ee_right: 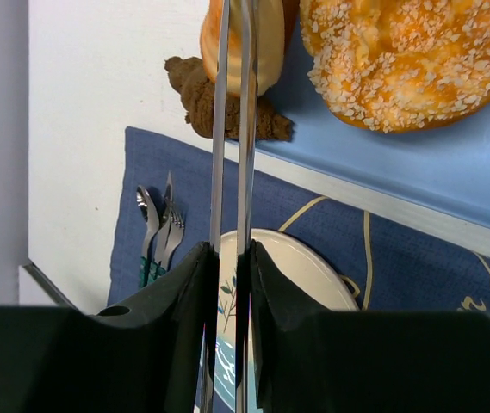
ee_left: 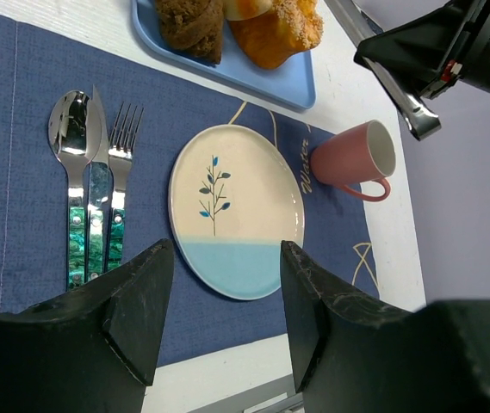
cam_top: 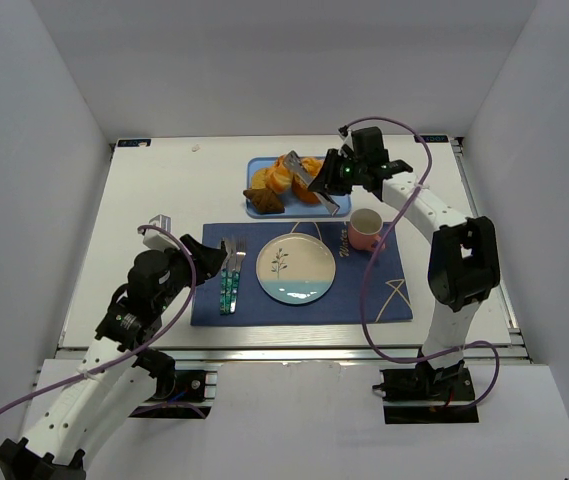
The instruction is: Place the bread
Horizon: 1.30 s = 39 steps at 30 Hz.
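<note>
Right wrist view shows us our right fingers (ee_right: 176,292) clamped narrow on tongs (ee_right: 245,155) pointing to 12 o'clock at the pale bread (ee_right: 268,43); left fingers (ee_left: 137,310) stand open, empty, out of this view.

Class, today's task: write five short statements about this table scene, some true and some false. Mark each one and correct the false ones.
1. The plate already has bread on it. False: the plate is bare, and the bread lies on the blue tray.
2. The right hand is shut on metal tongs. True.
3. In the top view, the pink mug stands left of the plate. False: it stands to the plate's right.
4. The left hand is open and holds nothing. True.
5. The cutlery lies on the blue placemat. True.
</note>
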Available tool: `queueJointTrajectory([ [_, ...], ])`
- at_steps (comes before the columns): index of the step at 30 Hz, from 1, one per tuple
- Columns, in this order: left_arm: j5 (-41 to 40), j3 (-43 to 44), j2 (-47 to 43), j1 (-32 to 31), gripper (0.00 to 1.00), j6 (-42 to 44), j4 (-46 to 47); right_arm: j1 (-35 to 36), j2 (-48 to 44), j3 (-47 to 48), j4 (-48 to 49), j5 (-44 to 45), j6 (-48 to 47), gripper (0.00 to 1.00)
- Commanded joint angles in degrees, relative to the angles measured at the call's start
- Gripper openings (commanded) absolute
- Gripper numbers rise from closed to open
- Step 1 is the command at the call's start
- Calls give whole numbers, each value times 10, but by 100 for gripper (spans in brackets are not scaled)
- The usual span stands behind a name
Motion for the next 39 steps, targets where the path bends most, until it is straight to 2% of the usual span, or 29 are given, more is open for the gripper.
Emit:
queueJointTrajectory([
  [1, -7, 7, -9, -1, 62, -2, -6, -19, -40, 12, 42, -28, 22, 3],
  [12, -5, 14, 2, -1, 62, -1, 0, -68, -51, 29, 86, -107, 55, 0],
  [18, -5, 18, 6, -1, 62, 1, 2, -67, -103, -26, 100, -172, 50, 0],
  [22, -4, 18, 9, -1, 62, 1, 9, -66, -177, -88, 101, -216, 33, 0],
  [27, 0, 19, 14, -1, 62, 2, 19, -58, -264, -189, 56, -261, -74, 0],
  [28, 5, 19, 17, -1, 62, 3, 22, -58, -287, -201, 20, -282, -133, 0],
  [32, 16, 19, 19, -1, 62, 9, 18, -58, -344, -264, -75, -339, -253, 0],
  [36, 24, 9, 15, -1, 62, 13, 18, -58, -398, -372, -93, -372, -270, 0],
  [39, 24, 5, 9, -1, 62, 9, 16, -58, -414, -415, -84, -369, -254, 0],
])
